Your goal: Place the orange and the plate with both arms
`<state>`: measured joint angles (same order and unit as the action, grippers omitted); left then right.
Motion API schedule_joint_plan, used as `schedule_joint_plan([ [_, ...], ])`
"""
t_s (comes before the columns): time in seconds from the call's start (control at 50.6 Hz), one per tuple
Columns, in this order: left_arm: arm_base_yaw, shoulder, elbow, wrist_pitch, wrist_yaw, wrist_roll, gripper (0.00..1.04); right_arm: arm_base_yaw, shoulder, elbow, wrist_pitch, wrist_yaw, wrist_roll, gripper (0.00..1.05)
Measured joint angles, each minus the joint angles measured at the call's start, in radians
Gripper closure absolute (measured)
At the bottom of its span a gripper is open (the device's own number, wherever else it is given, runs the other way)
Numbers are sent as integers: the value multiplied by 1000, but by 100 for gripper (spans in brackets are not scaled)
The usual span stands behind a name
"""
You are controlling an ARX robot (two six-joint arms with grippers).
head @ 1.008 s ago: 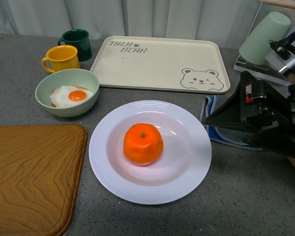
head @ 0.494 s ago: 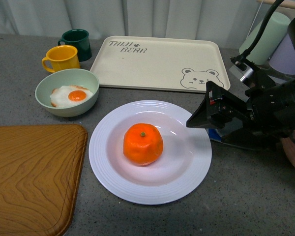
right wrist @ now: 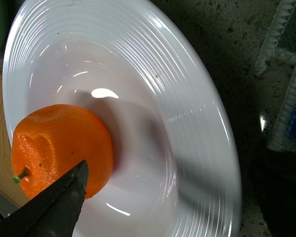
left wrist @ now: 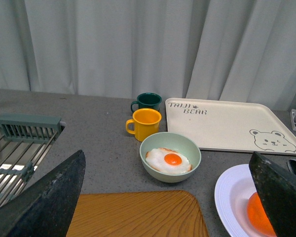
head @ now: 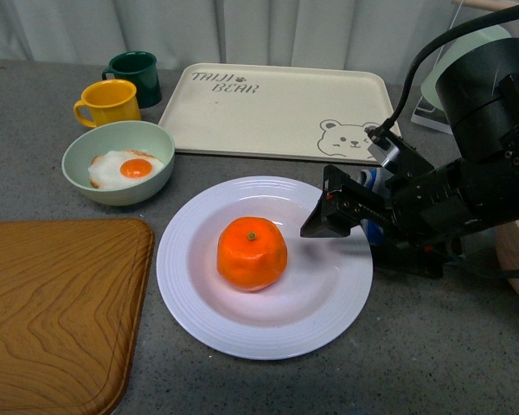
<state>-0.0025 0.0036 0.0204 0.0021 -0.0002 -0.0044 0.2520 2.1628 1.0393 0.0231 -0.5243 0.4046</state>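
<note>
The orange (head: 252,252) sits in the middle of the white ridged plate (head: 183,285) at the table's centre. My right gripper (head: 324,220) is open and empty. It hangs over the plate's right rim, pointing at the orange and a short way from it. In the right wrist view one dark finger (right wrist: 54,207) lies just beside the orange (right wrist: 64,145) above the plate (right wrist: 187,113). My left gripper (left wrist: 166,157) is open and empty. It is out of the front view. Its wrist view shows the plate (left wrist: 227,192) and the orange (left wrist: 259,215) behind one finger.
A pale green bowl (head: 82,177) with a fried egg stands left of the plate, with a yellow mug (head: 109,102) and a green mug (head: 135,76) behind it. The beige bear tray (head: 281,112) lies at the back, and a wooden board (head: 52,311) at the front left. A blue cloth (head: 372,232) lies under the right arm.
My right arm has moved left from the table's right side to over the plate's right rim, closer to the orange. The orange and plate have not moved.
</note>
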Motion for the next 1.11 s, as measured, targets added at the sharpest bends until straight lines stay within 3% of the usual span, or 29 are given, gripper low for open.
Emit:
schedule_joint_plan([
  [0.237, 0, 0, 0, 0, 0, 0, 7, 10, 40, 38, -30, 48, 64, 55],
  [0.474, 0, 0, 0, 0, 0, 0, 7, 10, 44, 50, -34, 15, 103, 90],
  [0.81, 0, 0, 0, 0, 0, 0, 7, 0, -14, 31, 56, -45, 160, 101],
  [1.107, 0, 0, 0, 0, 0, 0, 7, -37, -30, -42, 369, -69, 281, 101],
])
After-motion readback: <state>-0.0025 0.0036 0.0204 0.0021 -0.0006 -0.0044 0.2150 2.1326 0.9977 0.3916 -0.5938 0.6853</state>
